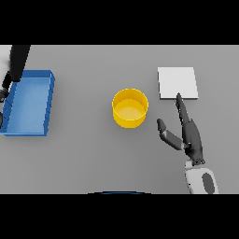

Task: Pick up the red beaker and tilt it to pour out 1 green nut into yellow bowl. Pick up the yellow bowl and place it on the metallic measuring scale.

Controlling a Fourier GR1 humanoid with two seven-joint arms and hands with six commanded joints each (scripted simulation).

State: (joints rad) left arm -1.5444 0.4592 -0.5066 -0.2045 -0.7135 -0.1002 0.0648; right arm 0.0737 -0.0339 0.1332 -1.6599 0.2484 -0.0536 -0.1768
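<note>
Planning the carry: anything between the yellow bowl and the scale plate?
Nothing visible. Bare table separates the yellow bowl from the scale; the right hand, open, lies below that path, one fingertip at the scale's near edge.

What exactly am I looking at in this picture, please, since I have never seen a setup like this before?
This is one picture, taken as if from a humanoid robot's head, looking down at the grey table in front of it. The white and grey arm coming in at the lower right ends in the robot's right hand, dark, with straight open fingers. It holds nothing; a fingertip reaches to the edge of the measuring scale, the flat pale square. Left of the hand stands the yellow bowl, and I can make out nothing inside it. At the far left lies a blue tray, and a dark arm shows along that edge, but the left hand itself cannot be made out. No red beaker is visible.
</note>
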